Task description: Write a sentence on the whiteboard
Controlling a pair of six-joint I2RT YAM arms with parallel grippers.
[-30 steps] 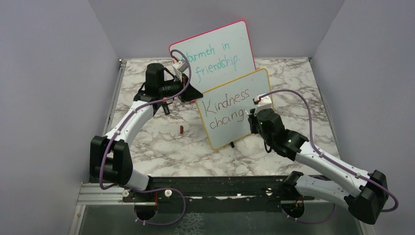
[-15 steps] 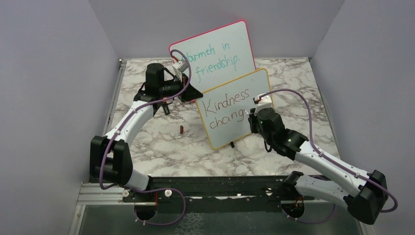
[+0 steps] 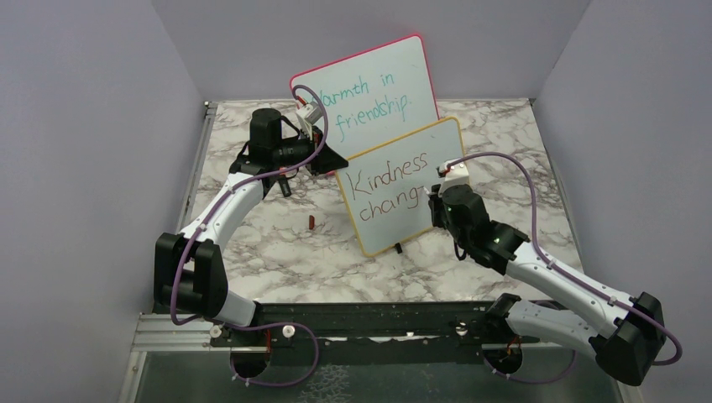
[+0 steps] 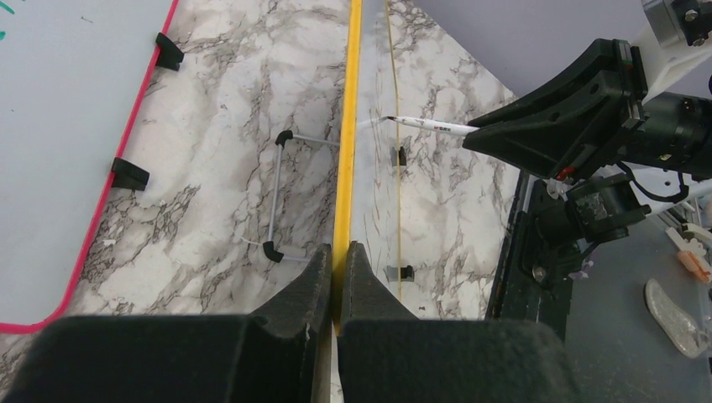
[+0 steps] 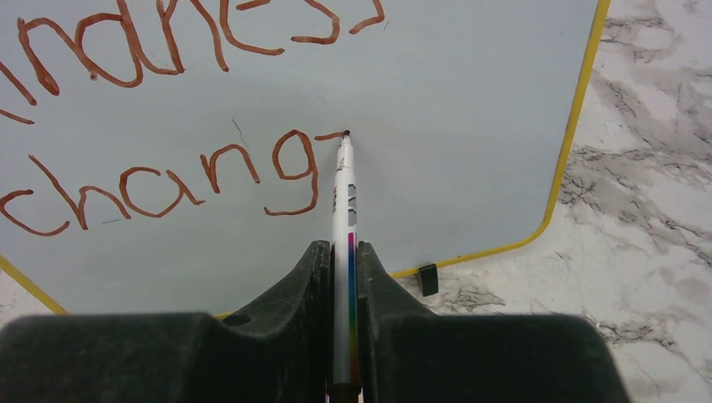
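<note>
The yellow-framed whiteboard (image 3: 403, 189) stands tilted mid-table and shows in the right wrist view (image 5: 453, 101). On it the reddish-brown sentence (image 3: 388, 186) reads "Kindness" and, below, "chang" (image 5: 168, 180) with a short stroke after the g. My left gripper (image 3: 332, 159) is shut on the board's yellow left edge (image 4: 342, 168). My right gripper (image 3: 434, 201) is shut on a white marker (image 5: 342, 218); its tip touches the board at the end of that stroke. The marker also shows in the left wrist view (image 4: 432, 126).
A pink-red-framed board (image 3: 369, 84) with teal writing stands behind, its edge in the left wrist view (image 4: 126, 151). A small dark red cap (image 3: 311, 222) lies on the marble table (image 3: 277, 252). Grey walls close in on three sides.
My right gripper has shifted slightly right along the second line, drawing a short stroke after the g. The left arm and the board have not moved.
</note>
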